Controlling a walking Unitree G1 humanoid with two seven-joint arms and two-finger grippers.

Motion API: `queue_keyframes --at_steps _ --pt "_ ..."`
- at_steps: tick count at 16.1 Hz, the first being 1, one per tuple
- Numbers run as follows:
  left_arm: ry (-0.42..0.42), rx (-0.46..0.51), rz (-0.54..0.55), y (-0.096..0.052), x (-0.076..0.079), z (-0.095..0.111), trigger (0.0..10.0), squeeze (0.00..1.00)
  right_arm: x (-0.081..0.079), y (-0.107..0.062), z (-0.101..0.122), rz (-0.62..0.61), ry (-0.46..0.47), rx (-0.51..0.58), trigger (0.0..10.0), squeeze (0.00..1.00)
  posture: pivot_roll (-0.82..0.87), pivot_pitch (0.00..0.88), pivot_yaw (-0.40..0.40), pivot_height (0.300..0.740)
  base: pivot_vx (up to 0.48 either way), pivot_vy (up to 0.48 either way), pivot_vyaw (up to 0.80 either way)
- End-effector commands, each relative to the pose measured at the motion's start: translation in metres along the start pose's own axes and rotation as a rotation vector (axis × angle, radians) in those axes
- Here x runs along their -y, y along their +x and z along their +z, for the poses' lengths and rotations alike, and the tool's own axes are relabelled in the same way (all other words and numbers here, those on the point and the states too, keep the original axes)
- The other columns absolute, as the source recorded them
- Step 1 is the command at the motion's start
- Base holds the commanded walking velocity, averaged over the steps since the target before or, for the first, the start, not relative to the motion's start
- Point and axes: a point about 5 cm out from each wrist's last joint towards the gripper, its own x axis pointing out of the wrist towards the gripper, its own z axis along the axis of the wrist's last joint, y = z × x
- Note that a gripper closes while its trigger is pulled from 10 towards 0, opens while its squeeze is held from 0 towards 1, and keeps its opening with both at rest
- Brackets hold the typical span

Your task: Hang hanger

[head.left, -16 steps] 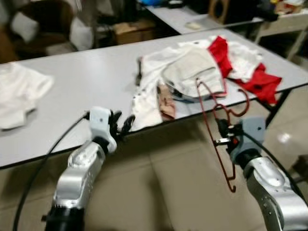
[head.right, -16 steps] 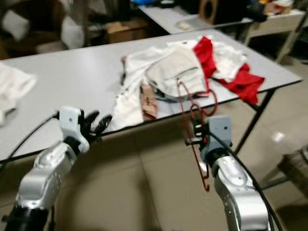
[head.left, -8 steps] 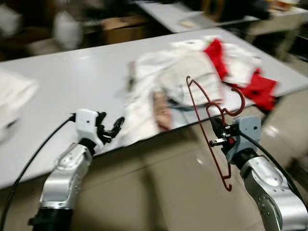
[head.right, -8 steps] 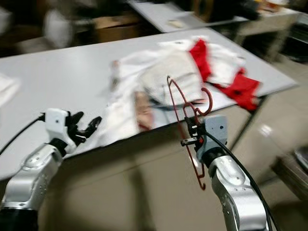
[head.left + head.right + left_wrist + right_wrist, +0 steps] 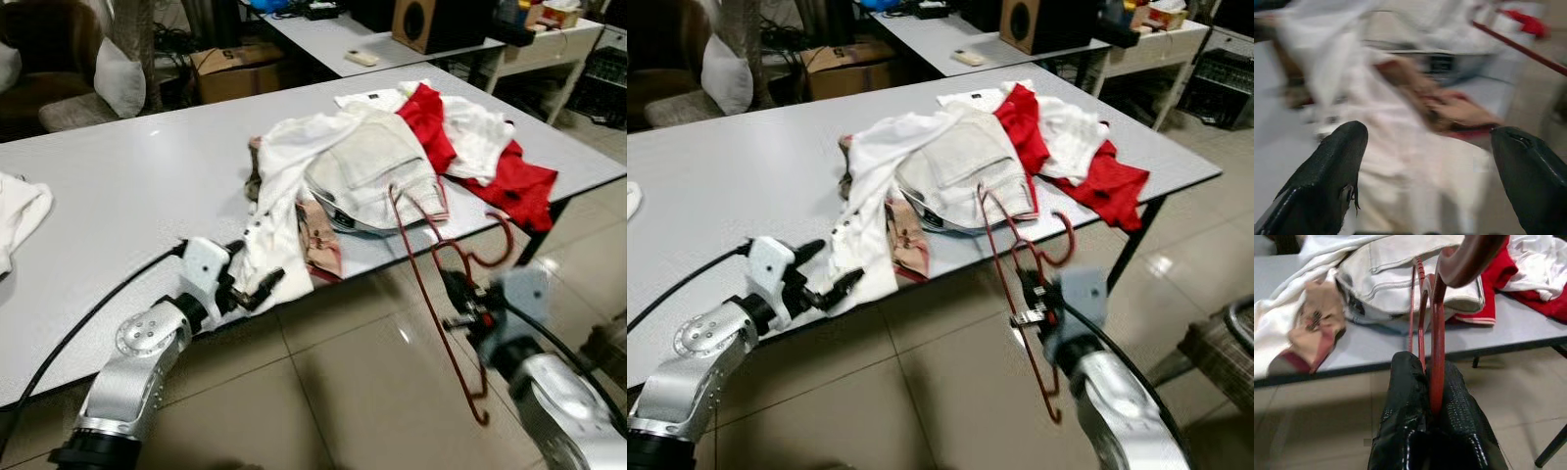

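The right gripper (image 5: pixel 1432 396) is clamped on the red hanger (image 5: pixel 431 294), its two black fingers (image 5: pixel 1405 396) pressed together around the thin frame, holding it in the air off the near edge of the grey table (image 5: pixel 127 196) with the hook (image 5: pixel 495 240) rising toward the clothes pile. The left gripper (image 5: pixel 257 290) reaches in at that same near edge with its fingers spread apart, its tips at the hanging hem of the white shirt (image 5: pixel 284 186) and holding nothing. On the table, the shirt lies heaped with a beige garment (image 5: pixel 377 162), a pink patterned piece (image 5: pixel 318 250) and red clothing (image 5: pixel 500 176) toward the far right corner. The risk, I judge, is that the hanger's lower end or hook snags the table edge or the draped cloth as the arm swings, twisting it out of the narrow pinch. Beyond the table a cardboard box (image 5: pixel 240 69) sits on the floor; its contents cannot be made out.
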Motion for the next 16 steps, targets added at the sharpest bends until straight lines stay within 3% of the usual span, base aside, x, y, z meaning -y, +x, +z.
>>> queue_keyframes --at_steps 1,4,6,7,8,10,11,12,16 --pt "0.051 -0.035 -0.089 -0.003 0.001 -0.001 10.0 1.0 0.003 -0.005 0.006 0.038 -0.026 0.01 10.0 0.0 -0.13 0.0 0.048 0.74 0.0 0.0 0.0" --pt "0.125 -0.121 -0.106 0.003 -0.006 -0.007 10.0 1.0 0.019 -0.011 0.001 0.029 -0.078 -0.037 10.0 0.0 -0.14 0.0 0.061 0.74 0.0 0.0 0.0" --pt "0.144 -0.16 -0.028 0.008 -0.015 -0.011 10.0 0.59 0.028 -0.014 0.002 -0.005 -0.095 -0.043 10.0 0.0 -0.16 0.0 0.062 0.74 0.0 0.0 0.0" --pt "0.119 -0.203 0.06 0.008 -0.024 -0.018 10.0 0.03 0.032 -0.016 0.002 -0.02 -0.095 -0.047 10.0 0.0 -0.16 0.0 0.055 0.74 0.0 0.0 0.0" --pt "0.046 -0.239 0.12 0.007 -0.029 -0.025 10.0 0.03 0.029 -0.017 0.003 0.002 -0.093 -0.051 10.0 0.0 -0.17 0.0 0.049 0.74 0.0 0.0 0.0" --pt "-0.074 -0.218 0.112 0.007 -0.023 -0.027 10.0 0.02 0.026 -0.018 0.002 0.037 -0.098 -0.059 10.0 0.0 -0.16 0.0 0.048 0.74 0.0 0.0 0.0" --pt "-0.174 -0.177 0.087 0.011 -0.017 -0.028 4.4 0.02 0.027 -0.017 0.001 0.037 -0.097 -0.062 10.0 0.0 -0.16 0.0 0.048 0.74 0.0 0.0 0.0" --pt "-0.247 -0.15 0.055 0.013 -0.012 -0.026 0.0 0.0 0.027 -0.014 0.001 0.033 -0.093 -0.059 10.0 0.0 -0.16 0.0 0.05 0.74 0.0 0.0 0.0" --pt "-0.308 -0.135 0.052 0.018 -0.011 -0.022 0.0 0.0 0.025 -0.012 0.002 0.042 -0.084 -0.045 10.0 0.0 -0.15 0.0 0.056 0.74 0.0 0.0 0.0"
